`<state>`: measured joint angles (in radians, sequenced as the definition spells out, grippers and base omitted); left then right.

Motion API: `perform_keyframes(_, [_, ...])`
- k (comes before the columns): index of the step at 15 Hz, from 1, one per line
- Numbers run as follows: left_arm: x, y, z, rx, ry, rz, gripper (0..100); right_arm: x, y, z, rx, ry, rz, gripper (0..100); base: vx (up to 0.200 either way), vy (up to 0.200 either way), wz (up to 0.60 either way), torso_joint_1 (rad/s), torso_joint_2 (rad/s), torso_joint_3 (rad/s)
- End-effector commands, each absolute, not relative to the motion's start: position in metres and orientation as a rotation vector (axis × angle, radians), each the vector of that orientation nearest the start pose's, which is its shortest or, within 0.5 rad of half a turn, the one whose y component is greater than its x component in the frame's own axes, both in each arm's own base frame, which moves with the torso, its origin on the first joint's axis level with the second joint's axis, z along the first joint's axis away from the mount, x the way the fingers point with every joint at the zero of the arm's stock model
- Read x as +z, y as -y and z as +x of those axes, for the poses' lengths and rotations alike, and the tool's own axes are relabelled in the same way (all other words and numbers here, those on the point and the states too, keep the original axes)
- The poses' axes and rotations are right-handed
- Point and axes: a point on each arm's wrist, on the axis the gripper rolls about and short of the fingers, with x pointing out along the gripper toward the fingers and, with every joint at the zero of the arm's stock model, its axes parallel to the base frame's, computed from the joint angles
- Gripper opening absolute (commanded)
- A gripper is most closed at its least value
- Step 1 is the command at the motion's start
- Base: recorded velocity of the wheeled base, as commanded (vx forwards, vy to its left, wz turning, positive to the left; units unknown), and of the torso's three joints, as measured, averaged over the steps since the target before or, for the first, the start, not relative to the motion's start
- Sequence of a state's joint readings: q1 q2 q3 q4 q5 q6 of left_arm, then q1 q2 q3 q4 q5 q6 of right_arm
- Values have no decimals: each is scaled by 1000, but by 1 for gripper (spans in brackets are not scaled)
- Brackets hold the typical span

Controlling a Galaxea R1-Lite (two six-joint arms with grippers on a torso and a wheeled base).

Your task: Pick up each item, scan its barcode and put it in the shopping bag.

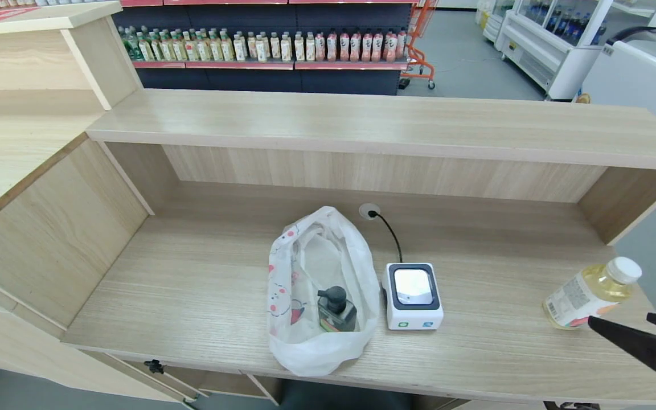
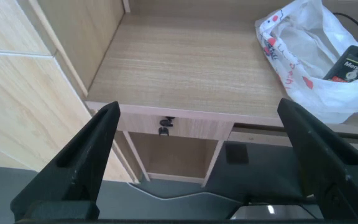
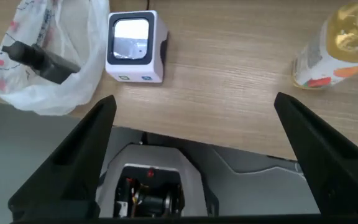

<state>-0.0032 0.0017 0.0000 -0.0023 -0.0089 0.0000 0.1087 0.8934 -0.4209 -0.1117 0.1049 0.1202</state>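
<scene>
A white plastic shopping bag lies open at the middle of the wooden counter, with a dark pump bottle inside it. Just right of it stands the white barcode scanner, window facing up. A bottle of yellow liquid with a white cap stands upright at the counter's right end. My right gripper is open and empty, just in front of that bottle. My left gripper is open and empty, off the counter's front edge, left of the bag.
A raised shelf runs along the back of the counter, and a wooden side panel closes its left end. The scanner's black cable leads to a hole behind it. A drawer lock sits under the front edge.
</scene>
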Motion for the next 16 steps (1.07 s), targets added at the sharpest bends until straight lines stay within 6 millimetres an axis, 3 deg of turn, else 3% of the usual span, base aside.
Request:
perform_keyframes(1, [76,0,-23,-12,2,0,100,202,-11,89,173,-296,129,100,0,-200,0,2,2,2])
perform_keyframes(8, [76,0,-23,-12,2,2,100,188,-9,87,93,-414,72,100,0,-200,0,2,4,4])
perform_keyframes(16, [76,0,-23,-12,2,-3,100,181,-8,90,69,-452,78,100,0,0,0,0,0,0])
